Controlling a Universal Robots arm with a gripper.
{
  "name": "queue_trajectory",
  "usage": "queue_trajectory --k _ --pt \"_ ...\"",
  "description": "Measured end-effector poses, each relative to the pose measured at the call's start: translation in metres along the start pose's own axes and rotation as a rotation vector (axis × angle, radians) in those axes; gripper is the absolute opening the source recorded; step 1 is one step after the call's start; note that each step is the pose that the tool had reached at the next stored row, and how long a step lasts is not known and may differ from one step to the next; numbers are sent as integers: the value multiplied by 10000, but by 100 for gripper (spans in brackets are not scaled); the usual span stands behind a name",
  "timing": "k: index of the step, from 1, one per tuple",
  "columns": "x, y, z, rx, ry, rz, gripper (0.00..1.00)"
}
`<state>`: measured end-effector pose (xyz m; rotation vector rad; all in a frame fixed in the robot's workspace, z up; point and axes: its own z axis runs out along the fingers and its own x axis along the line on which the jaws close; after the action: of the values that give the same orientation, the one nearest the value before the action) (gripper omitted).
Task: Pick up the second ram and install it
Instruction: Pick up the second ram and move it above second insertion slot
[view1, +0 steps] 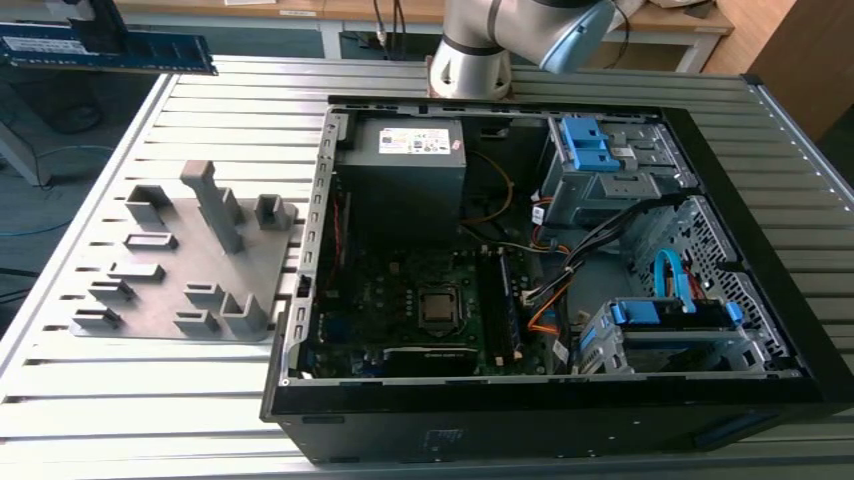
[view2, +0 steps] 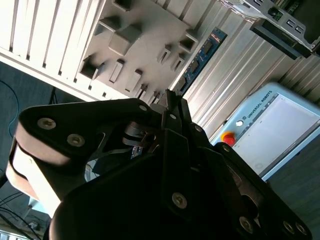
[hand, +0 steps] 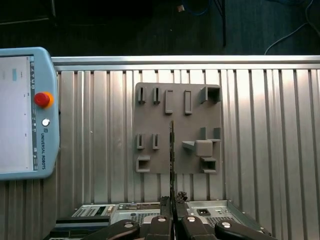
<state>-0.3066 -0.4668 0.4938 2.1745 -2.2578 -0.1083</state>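
The second ram (view1: 150, 53), a long blue-green stick with black chips, hangs level high over the table at the exterior view's top left, with my gripper (view1: 103, 42) shut on its upper edge. In the first wrist view the ram (hand: 172, 150) shows edge-on as a thin dark line running out from between the closed fingertips (hand: 165, 201). In the second wrist view the ram (view2: 204, 52) sticks out past the gripper (view2: 170, 98). The gray holder plate (view1: 187, 270) lies below. The open computer case (view1: 561, 395) with its motherboard (view1: 427, 300) lies to the exterior view's right.
A dark memory stick (view1: 506, 300) stands in a motherboard slot beside the processor socket (view1: 437, 308). Gray holder blocks (hand: 202, 148) rise from the plate. A teach pendant (hand: 25, 110) lies on the slatted table (view1: 240, 110). Drive cages (view1: 607, 165) and cables fill the case's right side.
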Motion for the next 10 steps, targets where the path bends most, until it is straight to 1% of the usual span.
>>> queue_trajectory --k 10 --pt "8 -17 182 1 0 0 14"
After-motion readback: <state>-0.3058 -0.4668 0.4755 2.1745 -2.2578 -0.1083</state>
